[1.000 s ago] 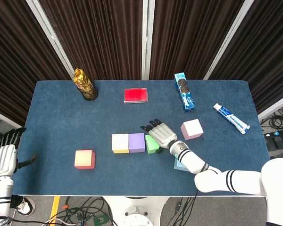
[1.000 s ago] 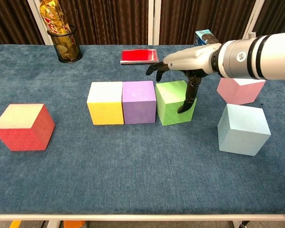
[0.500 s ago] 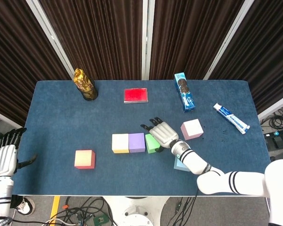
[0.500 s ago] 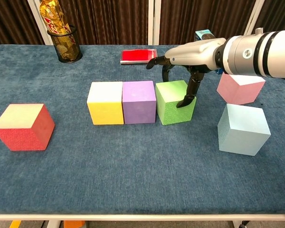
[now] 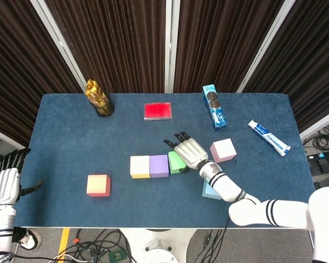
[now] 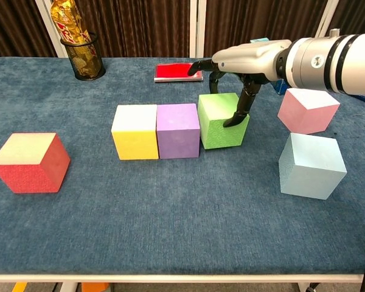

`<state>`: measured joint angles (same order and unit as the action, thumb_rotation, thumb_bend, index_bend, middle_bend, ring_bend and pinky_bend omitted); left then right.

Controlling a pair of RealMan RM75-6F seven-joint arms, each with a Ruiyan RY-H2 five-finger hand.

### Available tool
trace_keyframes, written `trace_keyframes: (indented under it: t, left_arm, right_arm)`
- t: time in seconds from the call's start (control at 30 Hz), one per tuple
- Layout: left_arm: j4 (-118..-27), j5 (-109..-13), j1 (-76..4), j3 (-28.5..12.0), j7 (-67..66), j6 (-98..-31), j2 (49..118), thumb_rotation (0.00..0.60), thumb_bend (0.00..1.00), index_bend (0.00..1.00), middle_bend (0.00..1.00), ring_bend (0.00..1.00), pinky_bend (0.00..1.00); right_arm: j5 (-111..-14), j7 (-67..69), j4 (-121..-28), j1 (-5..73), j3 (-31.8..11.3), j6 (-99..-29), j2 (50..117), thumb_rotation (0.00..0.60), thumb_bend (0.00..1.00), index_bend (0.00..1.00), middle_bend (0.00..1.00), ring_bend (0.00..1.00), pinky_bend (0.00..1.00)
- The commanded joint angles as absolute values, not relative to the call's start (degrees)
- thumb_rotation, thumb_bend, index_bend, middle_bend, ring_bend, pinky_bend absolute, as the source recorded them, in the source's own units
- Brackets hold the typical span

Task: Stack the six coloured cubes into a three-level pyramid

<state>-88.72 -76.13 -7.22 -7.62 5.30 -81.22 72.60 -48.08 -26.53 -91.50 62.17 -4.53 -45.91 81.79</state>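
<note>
Cubes, six, on your blue table [image 5: 71, 142]: the yellow cube [image 6: 134, 131] and purple cube [image 6: 178, 129] sit side by side and touching in a row near the table's middle, with the green cube [image 6: 222, 120] at the right end of that row, turned a little out of line; whether it rests flat on the cloth or is raised slightly you cannot tell. The red cube [image 6: 29, 162] stands well apart to the left, near the front edge. The pink cube [image 6: 307, 110] sits to the right, and the light blue cube [image 6: 311, 165] lies just in front of it, nearer you. Your right hand [image 6: 240, 76] is over the green cube, its dark thumb [image 6: 240, 108] reaching down the cube's near face and the fingers curved over the far side, so it holds the cube from above. Your left hand [image 5: 7, 181] hangs off the table's left edge, fingers apart, holding nothing. At the back of the table: a black mesh cup with a gold packet [image 5: 98, 98] at the left, a flat red box [image 5: 158, 110] near the centre, a blue snack box [image 5: 214, 107] lying flat to the right. Smallest item, a toothpaste tube [image 5: 268, 137], lies flat near the right edge.
</note>
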Motion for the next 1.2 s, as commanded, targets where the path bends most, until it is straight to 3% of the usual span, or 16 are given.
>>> trace_keyframes:
  t: [0.03, 1.0, 1.2]
  left_arm:
    - [-88.79, -76.08, -7.2, -7.6, 5.32, -81.16, 72.54, 0.6, 0.22, 0.11, 0.08, 0.0, 0.04]
    - [-87.54, -75.77, -7.16, -7.24, 5.98, -80.2, 72.79, 0.6, 0.22, 0.11, 0.09, 0.0, 0.04]
    - [-87.44, -75.76, -7.13, -7.22, 5.95, -80.2, 72.89, 0.6, 0.22, 0.11, 0.08, 0.0, 0.04]
  right_arm:
    - [-47.91, -26.43, -91.14, 62.26, -4.66, -45.36, 82.05, 0.6, 0.15, 0.0, 0.49, 0.0, 0.0]
    - [-47.13, -26.26, -90.12, 62.29, -5.48, -44.48, 84.21, 0.6, 0.15, 0.0, 0.48, 0.0, 0.0]
    - [-46.9, -25.78, -89.56, 62.29, -5.72, -44.13, 84.48, 0.6, 0.11, 0.0, 0.27, 0.0, 0.0]
